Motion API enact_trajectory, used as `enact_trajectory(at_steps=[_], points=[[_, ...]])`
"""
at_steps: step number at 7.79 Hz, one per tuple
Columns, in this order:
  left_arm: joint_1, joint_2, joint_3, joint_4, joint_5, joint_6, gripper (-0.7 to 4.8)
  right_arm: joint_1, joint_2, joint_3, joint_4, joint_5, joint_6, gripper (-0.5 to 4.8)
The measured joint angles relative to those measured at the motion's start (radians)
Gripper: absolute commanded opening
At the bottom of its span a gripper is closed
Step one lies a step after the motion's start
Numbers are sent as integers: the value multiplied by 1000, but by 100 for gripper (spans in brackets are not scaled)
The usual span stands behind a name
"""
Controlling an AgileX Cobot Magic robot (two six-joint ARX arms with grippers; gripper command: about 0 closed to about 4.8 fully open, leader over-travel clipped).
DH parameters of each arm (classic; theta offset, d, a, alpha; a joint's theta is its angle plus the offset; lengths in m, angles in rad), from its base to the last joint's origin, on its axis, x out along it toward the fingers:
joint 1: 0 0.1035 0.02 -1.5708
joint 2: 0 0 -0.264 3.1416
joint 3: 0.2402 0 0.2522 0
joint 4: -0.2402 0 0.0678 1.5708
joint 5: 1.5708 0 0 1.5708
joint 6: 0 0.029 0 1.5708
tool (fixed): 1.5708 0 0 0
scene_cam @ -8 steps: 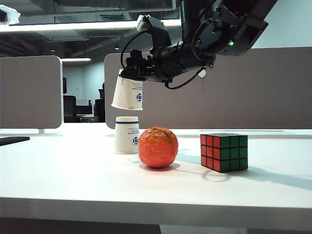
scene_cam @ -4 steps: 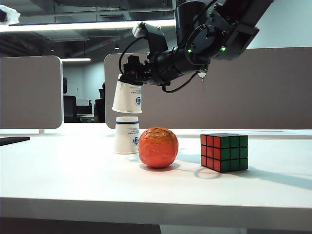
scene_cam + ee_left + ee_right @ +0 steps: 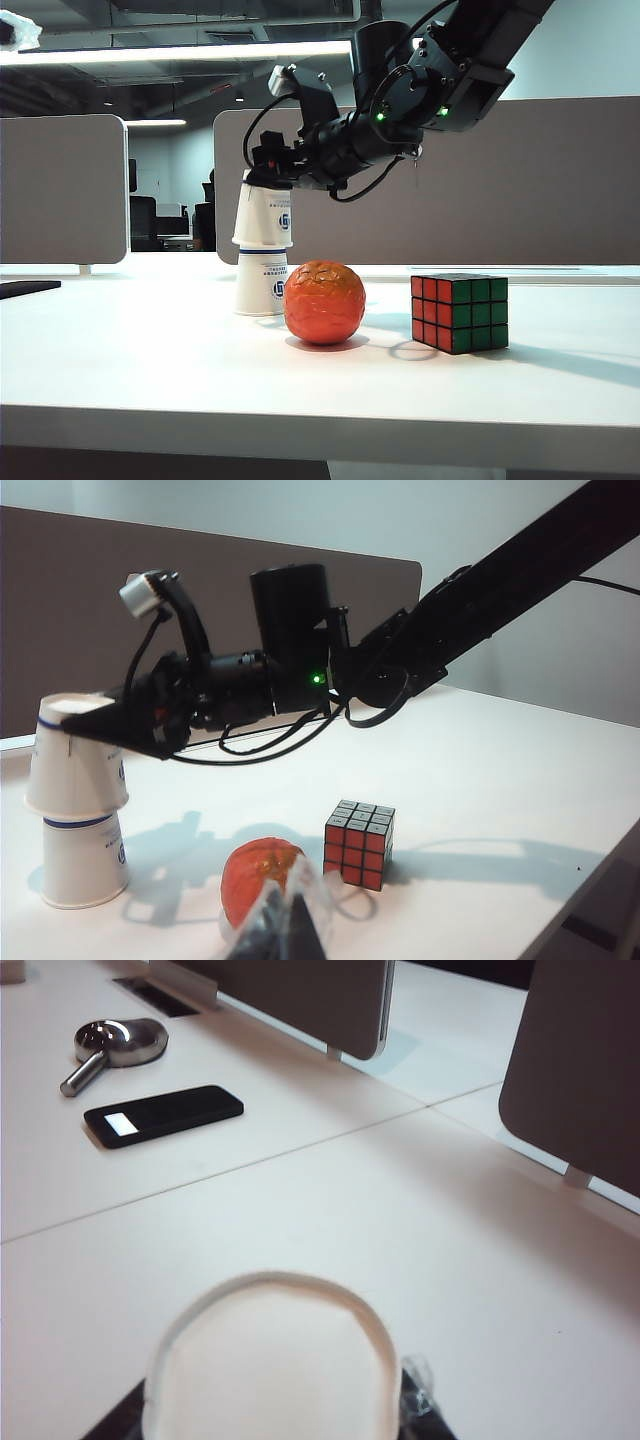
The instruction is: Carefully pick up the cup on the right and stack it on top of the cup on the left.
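Observation:
An upside-down white paper cup (image 3: 264, 215) with a blue logo hangs in my right gripper (image 3: 266, 168), which is shut on its upper part. Its rim sits over the top of the other upside-down cup (image 3: 260, 287), which stands on the table. The left wrist view shows the held cup (image 3: 74, 760) nested on the lower cup (image 3: 84, 860), with the right gripper (image 3: 105, 725) across its top. In the right wrist view the held cup's base (image 3: 272, 1360) fills the gap between the dark fingers (image 3: 428, 1418). My left gripper (image 3: 290, 930) hangs shut, far from the cups.
An orange ball (image 3: 324, 302) lies just right of the cups, and a Rubik's cube (image 3: 459, 312) stands further right. Grey dividers (image 3: 62, 190) line the back edge. A black phone (image 3: 163, 1115) and a metal object (image 3: 110, 1043) lie beyond the cups.
My right gripper has come down with the cup. The cup hung tilted and clear above the standing cup; now it is upright with its rim over that cup's top.

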Motion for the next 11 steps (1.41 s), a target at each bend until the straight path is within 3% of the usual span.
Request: enact_trajectory(at_steps=[11], points=[[0, 0, 0, 0, 0, 0, -4, 8, 2, 0, -141, 2, 0, 252]])
